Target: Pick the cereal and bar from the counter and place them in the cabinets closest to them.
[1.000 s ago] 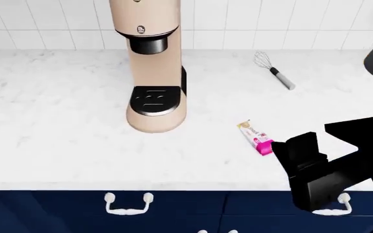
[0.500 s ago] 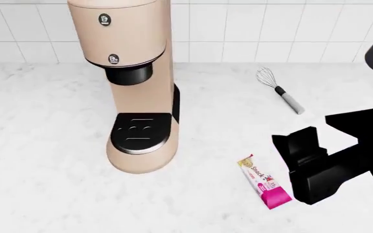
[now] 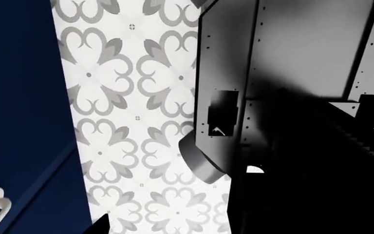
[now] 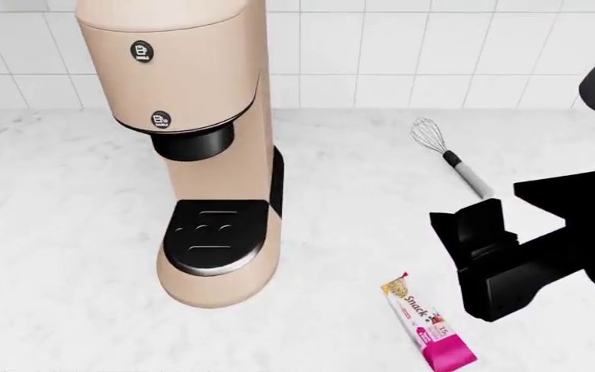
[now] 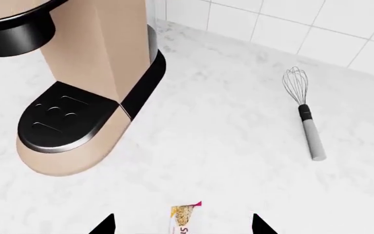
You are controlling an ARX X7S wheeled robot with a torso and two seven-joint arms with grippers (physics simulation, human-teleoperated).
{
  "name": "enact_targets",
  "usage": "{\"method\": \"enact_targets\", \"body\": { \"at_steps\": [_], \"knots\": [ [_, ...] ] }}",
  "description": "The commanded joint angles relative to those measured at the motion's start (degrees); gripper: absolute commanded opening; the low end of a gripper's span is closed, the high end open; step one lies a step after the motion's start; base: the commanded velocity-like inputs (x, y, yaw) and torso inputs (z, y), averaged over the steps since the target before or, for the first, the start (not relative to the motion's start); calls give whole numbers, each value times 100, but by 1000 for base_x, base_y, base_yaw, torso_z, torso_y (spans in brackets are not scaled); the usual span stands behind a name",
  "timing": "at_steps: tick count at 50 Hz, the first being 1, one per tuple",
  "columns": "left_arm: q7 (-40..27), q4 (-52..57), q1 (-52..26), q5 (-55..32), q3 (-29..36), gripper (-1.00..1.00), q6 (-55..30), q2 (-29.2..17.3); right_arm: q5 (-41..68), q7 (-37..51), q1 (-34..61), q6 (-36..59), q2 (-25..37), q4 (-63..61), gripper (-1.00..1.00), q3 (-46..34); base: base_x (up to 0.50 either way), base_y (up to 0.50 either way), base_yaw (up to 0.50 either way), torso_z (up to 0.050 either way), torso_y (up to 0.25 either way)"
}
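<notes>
The bar (image 4: 427, 325), a pink wrapper with a white and golden end, lies flat on the white marble counter (image 4: 60, 232) near the view's lower edge. My right gripper (image 4: 468, 232) hovers over the counter just right of and beyond the bar. In the right wrist view it (image 5: 180, 226) is open, and the bar's golden end (image 5: 185, 217) shows between its two dark fingertips, apart from both. My left gripper (image 3: 174, 226) hangs low beside the robot's body over patterned floor, open and empty. The cereal is out of view.
A tall beige coffee machine (image 4: 199, 155) stands on the counter left of the bar. A wire whisk (image 4: 451, 159) lies further back near the white tiled wall (image 4: 432, 46). Beside the left arm are a navy cabinet front (image 3: 18, 122) and the robot's dark body (image 3: 304, 122).
The head view has risen and closed in: the counter's front edge and the drawer handles have left the picture. The bar has slid down the frame and now lies below the right gripper.
</notes>
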Motion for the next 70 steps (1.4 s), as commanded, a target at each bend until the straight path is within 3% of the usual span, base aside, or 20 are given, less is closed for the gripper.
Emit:
{"method": "enact_targets", "body": {
  "at_steps": [1, 29, 44, 64, 70],
  "knots": [
    [-7, -48, 24, 10, 0, 100, 1, 1, -63, -79, -15, -13, 22, 0, 100, -43, 0, 0, 0, 0, 0],
    [-35, -48, 26, 13, 13, 100, 20, 0, -406, -414, -227, -5, 62, 10, 100, -46, 103, -38, 0, 0, 0],
    [-43, -48, 25, 10, 22, 100, 12, -1, -686, -905, -1451, -445, 687, -745, 100, -360, 0, 0, 0, 0, 0],
    [-16, -48, 19, 14, 21, 100, -33, -1, 151, -250, -833, -325, 405, -486, 100, -657, 0, 0, 0, 0, 0],
    [40, -48, 17, 3, 9, 100, -50, -1, -107, -303, -1002, -285, 363, -435, 100, -756, 0, 0, 0, 0, 0]
  ]
}}
